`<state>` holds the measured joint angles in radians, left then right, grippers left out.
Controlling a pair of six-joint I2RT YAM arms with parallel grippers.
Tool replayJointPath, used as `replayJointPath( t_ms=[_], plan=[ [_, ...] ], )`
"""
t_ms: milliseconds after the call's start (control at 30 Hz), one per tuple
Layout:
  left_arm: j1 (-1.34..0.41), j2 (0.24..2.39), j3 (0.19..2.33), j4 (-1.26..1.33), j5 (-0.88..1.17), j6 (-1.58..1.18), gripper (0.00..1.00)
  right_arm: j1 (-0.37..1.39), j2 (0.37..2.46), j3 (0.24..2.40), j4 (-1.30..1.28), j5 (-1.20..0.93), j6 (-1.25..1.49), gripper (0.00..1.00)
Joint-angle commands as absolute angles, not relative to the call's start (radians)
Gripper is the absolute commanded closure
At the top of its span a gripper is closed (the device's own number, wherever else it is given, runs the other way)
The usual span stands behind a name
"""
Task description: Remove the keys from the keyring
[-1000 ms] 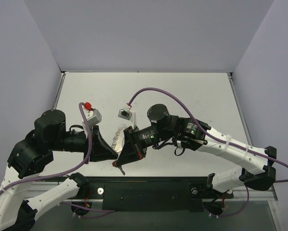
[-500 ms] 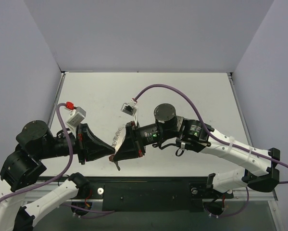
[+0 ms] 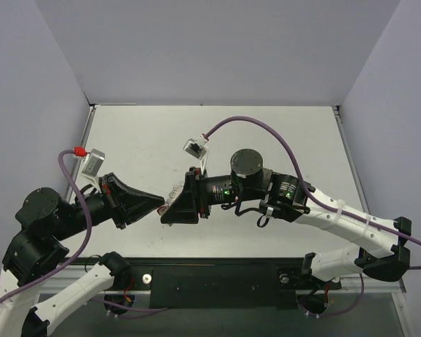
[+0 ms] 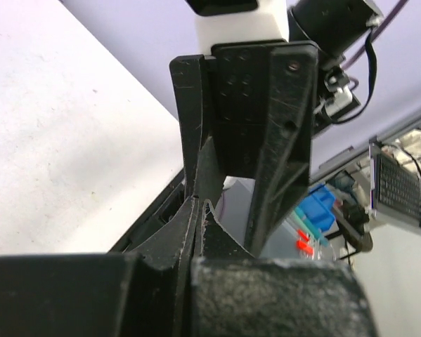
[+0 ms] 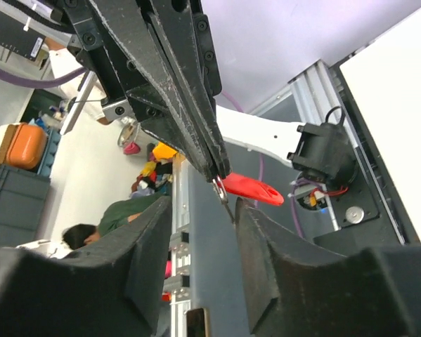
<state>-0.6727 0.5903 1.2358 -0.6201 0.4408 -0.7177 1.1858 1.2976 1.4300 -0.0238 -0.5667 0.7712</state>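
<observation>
Left claw [image 5: 214,165] blocks right claw [image 5: 203,209] head-on; room over far table [image 3: 280,133].

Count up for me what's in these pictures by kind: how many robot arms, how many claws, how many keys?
Robot arms: 2, the left arm and the right arm
Grippers (the claws): 2, the left gripper and the right gripper
Keys: 1, the red key
Total: 5

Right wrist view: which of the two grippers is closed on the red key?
The left gripper, reaching in from the top: its fingers are pinched together at the red key. The right gripper, at the bottom, has its fingers apart.
</observation>
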Motion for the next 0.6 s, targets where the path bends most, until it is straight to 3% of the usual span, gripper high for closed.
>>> replayJointPath(
  t_ms=[0, 300, 567],
  plan=[
    [-0.673, 0.561, 1.216, -0.509, 0.321, -0.788, 1.0, 1.181, 1.258, 1.393, 0.109, -0.512, 0.799, 0.6],
    [-0.673, 0.522, 1.181, -0.473, 0.149, -0.887, 1.0, 1.173, 1.212, 1.25, 0.357, -0.408, 0.902, 0.59],
    [-0.673, 0.505, 1.134, -0.436, 0.132, -0.926, 1.0, 1.173, 1.238, 1.221, 0.489, -0.368, 0.951, 0.59]
  ],
)
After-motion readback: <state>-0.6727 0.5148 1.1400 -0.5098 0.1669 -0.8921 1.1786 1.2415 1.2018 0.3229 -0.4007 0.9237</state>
